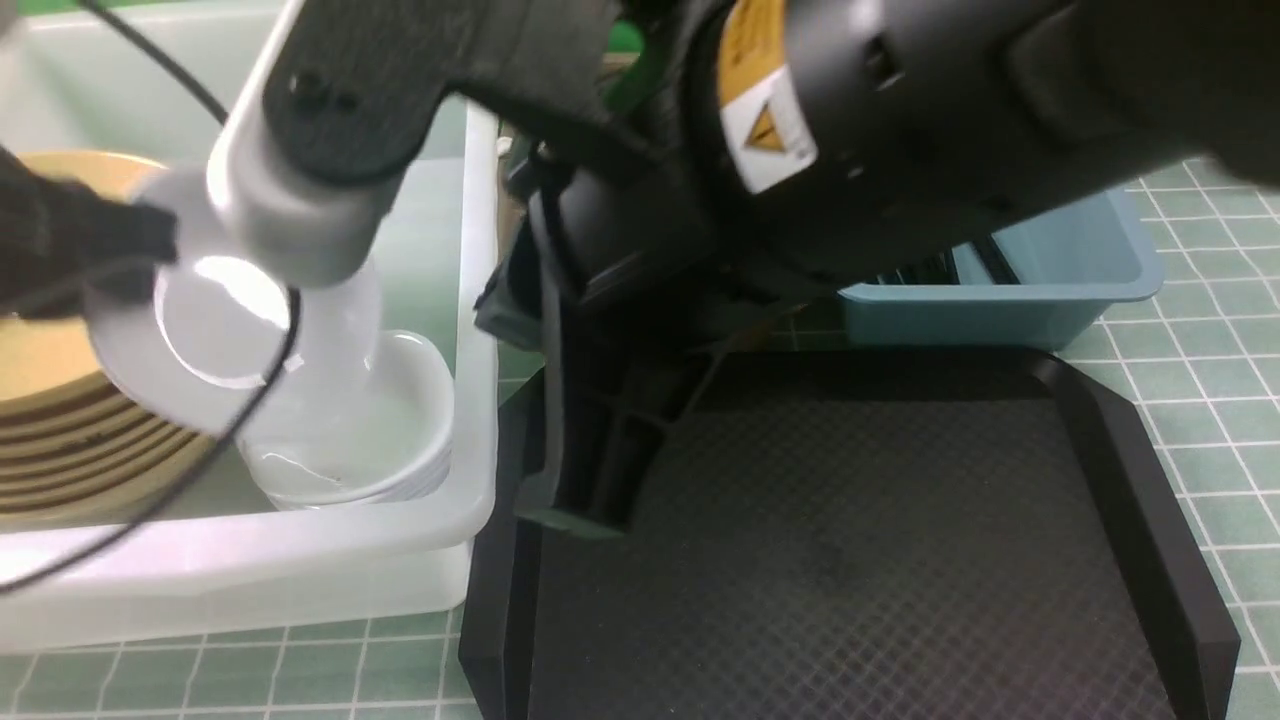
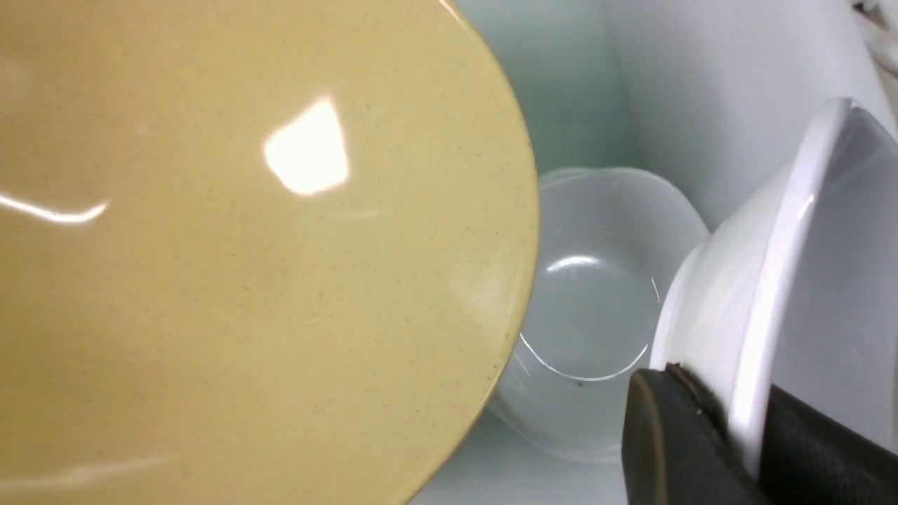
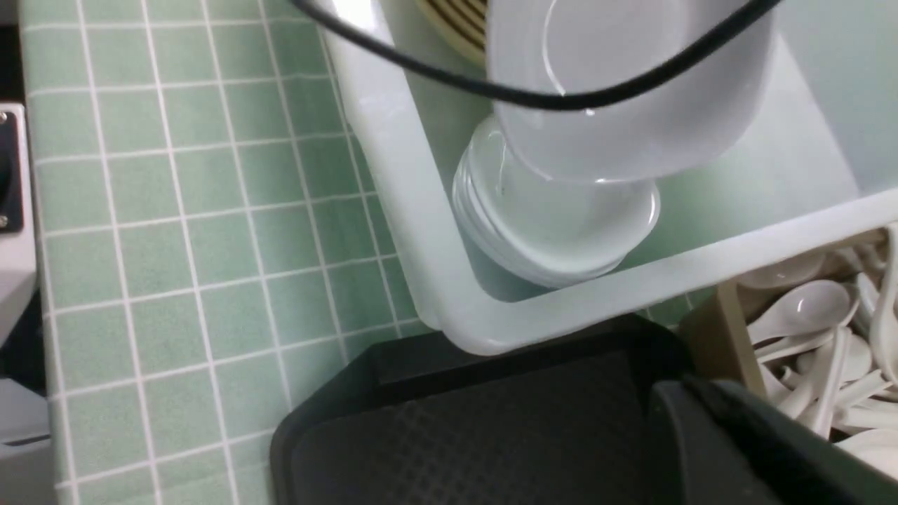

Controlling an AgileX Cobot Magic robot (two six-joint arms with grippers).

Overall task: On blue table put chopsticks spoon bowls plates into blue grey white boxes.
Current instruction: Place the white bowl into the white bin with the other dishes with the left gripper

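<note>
Holding the small dish [image 1: 215, 330] by its edge, the left gripper [image 2: 708, 428] has its fingers pinched on the rim, and the dish is tilted in the air at the left of the front view. It is held so probably because a rim grip keeps the fingers away from the stack under it. Just below and beside it, inside the white box [image 1: 478, 400], other small dishes [image 3: 561, 217] stand nested near the corner, perhaps to use little floor and to give the next one a place. The tan bowls [image 1: 60, 440] are piled beside them, at the far left of the frame; wide pieces seem to need this large box. I judge the next move is to lower the dish and level it over its stack; it could knock the bowls or slide if it is released tilted. The right gripper [image 1: 595, 490], with fingers nearly shut and nothing clearly visible between them, is over the black tray [image 1: 850, 560], maybe waiting there. Spoons [image 3: 807, 308] lie in the grey box [image 3: 729, 337], while chopsticks [image 1: 935, 270] are in the blue box [image 1: 960, 320] at the upper right, apparently sorted by kind.
</note>
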